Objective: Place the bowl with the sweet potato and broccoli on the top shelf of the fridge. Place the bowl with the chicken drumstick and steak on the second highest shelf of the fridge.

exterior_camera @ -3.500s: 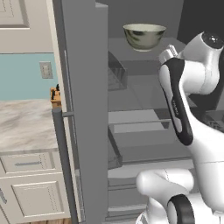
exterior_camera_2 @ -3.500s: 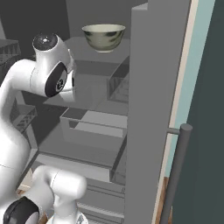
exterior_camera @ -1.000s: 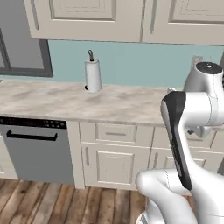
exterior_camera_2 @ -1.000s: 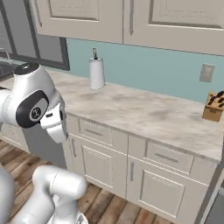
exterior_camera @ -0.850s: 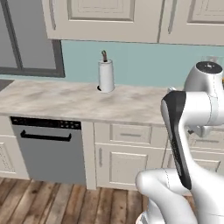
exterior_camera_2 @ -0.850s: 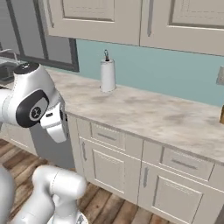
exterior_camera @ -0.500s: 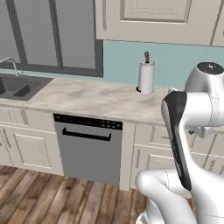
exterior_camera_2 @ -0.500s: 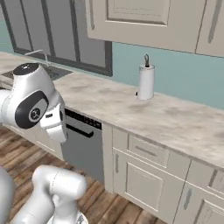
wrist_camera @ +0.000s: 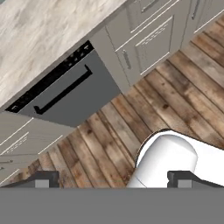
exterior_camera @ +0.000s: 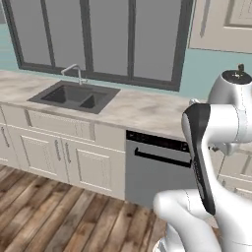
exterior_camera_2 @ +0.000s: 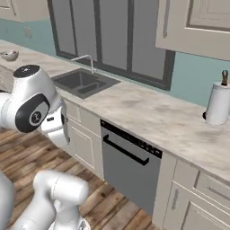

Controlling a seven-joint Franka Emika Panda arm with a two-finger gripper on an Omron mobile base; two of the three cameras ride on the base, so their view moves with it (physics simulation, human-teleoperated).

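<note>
A small pale round bowl (exterior_camera_2: 9,55) rests far along the marbled cream countertop (exterior_camera_2: 152,114), well apart from the arm; its contents are too small to tell. The two-finger gripper (wrist_camera: 113,180) has its 2 dark tips wide apart, empty, above the brown wood-plank floor (wrist_camera: 131,118). Between lie a dark grey sink (exterior_camera: 74,96), grey dishwasher (exterior_camera_2: 128,168) and white paper-towel roll (exterior_camera_2: 217,104).

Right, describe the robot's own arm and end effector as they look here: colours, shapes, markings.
The arm is glossy white, built of rounded, bulbous links. A long dark grey band runs down one link, and a round dark disc with a small mark caps a joint. In the hand view the end effector shows two small, blocky dark grey fingertips. No cables are visible.
</note>
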